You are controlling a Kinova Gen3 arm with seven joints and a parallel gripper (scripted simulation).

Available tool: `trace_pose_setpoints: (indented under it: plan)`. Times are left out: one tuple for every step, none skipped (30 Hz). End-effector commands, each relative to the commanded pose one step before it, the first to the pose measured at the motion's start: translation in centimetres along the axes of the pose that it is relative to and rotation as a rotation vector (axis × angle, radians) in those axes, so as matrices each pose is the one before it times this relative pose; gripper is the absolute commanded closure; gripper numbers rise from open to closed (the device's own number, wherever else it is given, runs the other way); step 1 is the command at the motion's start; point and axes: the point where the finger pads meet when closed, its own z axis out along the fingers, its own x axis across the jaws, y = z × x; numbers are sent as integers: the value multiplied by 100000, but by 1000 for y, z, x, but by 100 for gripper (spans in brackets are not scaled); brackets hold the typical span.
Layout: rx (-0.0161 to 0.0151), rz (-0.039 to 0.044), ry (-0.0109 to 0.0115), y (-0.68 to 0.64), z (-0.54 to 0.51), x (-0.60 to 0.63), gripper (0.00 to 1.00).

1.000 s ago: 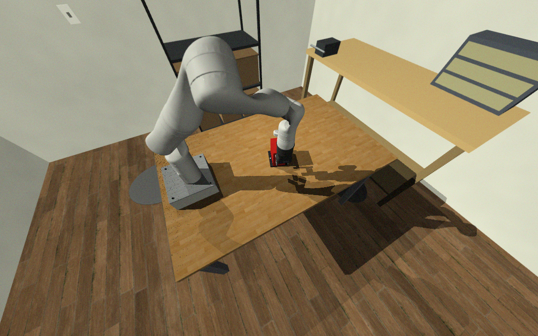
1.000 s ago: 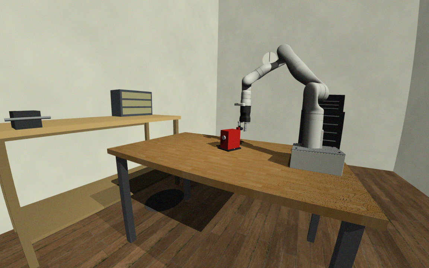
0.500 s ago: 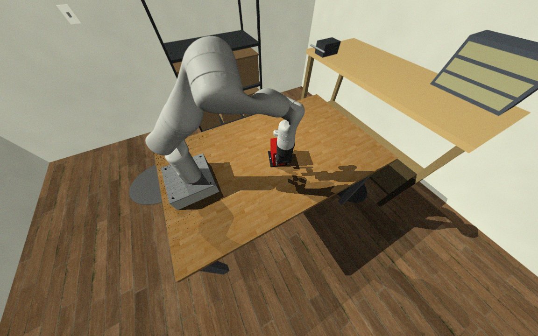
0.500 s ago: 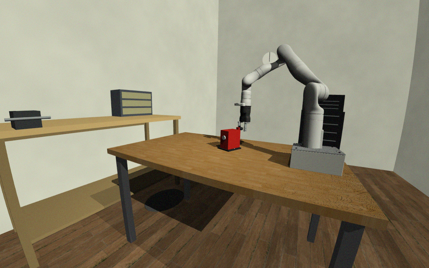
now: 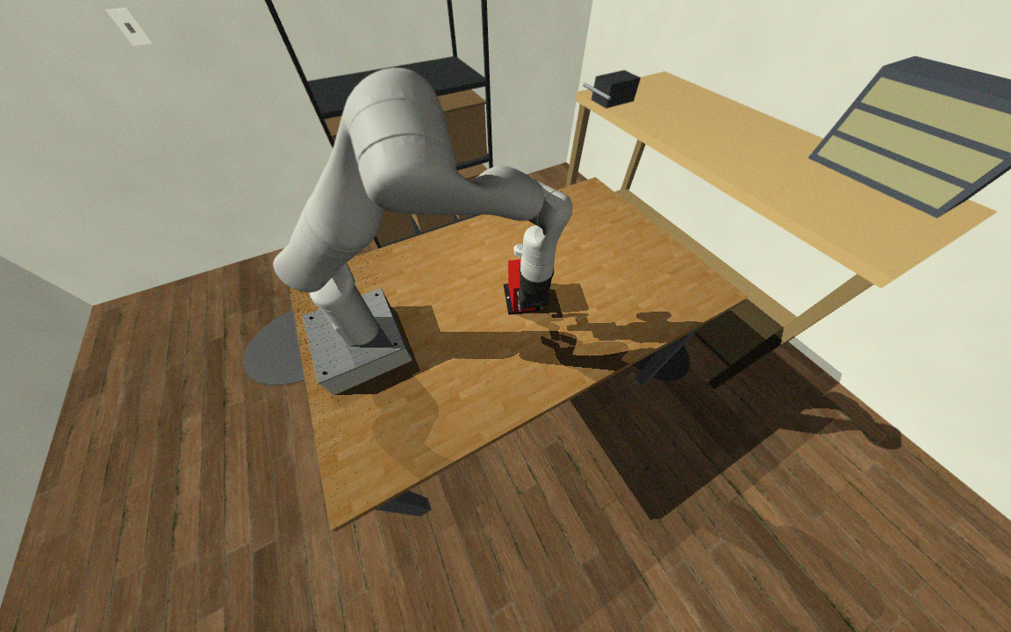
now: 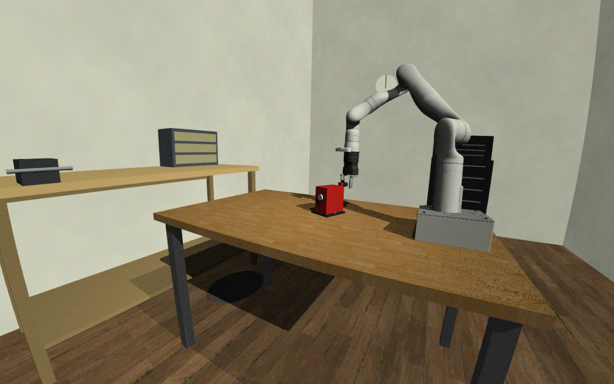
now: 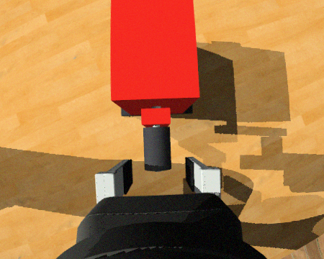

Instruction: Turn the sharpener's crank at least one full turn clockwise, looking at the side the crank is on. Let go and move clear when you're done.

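The red box-shaped sharpener (image 5: 513, 276) (image 6: 328, 199) (image 7: 153, 43) stands on a dark base on the wooden table (image 5: 454, 392) (image 6: 299, 233) (image 7: 47, 53). Its crank has a small red arm and a dark cylindrical handle (image 7: 158, 149) (image 6: 345, 183) that sticks out from the sharpener's near side in the wrist view. My gripper (image 7: 158, 170) (image 6: 350, 183) (image 5: 534, 302) points straight down, just above the handle. It is open, with one light finger on each side of the handle's end and a gap to each. Nothing is held.
My grey base block (image 5: 355, 353) (image 6: 452, 229) sits on the table. A side bench (image 5: 768, 165) (image 6: 108, 176) carries a drawer cabinet (image 5: 949, 129) (image 6: 188, 146) and a dark block with a rod (image 5: 615, 86) (image 6: 36, 170). A dark shelf rack (image 5: 430, 78) (image 6: 476, 162) stands behind my arm.
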Motion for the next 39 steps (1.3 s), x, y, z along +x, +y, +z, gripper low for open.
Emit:
trace_pose_setpoints:
  plan:
    - [-333,-453,158,-34,176,-26,3]
    - [0,0,0,0,0,0,3]
    - [0,0,0,0,0,0,100]
    - [0,0,0,0,0,0,100]
    - [0,0,0,0,0,0,100]
    - [0,0,0,0,0,0,100]
    - [0,0,0,0,0,0,100]
    - [0,0,0,0,0,0,100]
    - [0,0,0,0,0,0,100]
    - [0,0,0,0,0,0,100]
    - [0,0,0,0,0,0,100]
    - [0,0,0,0,0,0,100]
    - [0,0,0,0,0,0,100]
    - [0,0,0,0,0,0,100]
    - [0,0,0,0,0,0,100]
    - [0,0,0,0,0,0,100]
    - [0,0,0,0,0,0,100]
    - [0,0,0,0,0,0,100]
    - [0,0,0,0,0,0,100]
    - [0,0,0,0,0,0,100]
    - [0,0,0,0,0,0,100]
    - [0,0,0,0,0,0,100]
    - [0,0,0,0,0,0,100]
    - [0,0,0,0,0,0,100]
    - [0,0,0,0,0,0,100]
    - [0,0,0,0,0,0,100]
    - [0,0,0,0,0,0,100]
    - [0,0,0,0,0,0,100]
    - [0,0,0,0,0,0,100]
    - [0,0,0,0,0,0,100]
    - [0,0,0,0,0,0,100]
    - [0,0,0,0,0,0,100]
    - [0,0,0,0,0,0,100]
    - [0,0,0,0,0,0,100]
    - [0,0,0,0,0,0,100]
    - [0,0,0,0,0,0,100]
    - [0,0,0,0,0,0,100]
    - [0,0,0,0,0,0,100]
    - [0,0,0,0,0,0,100]
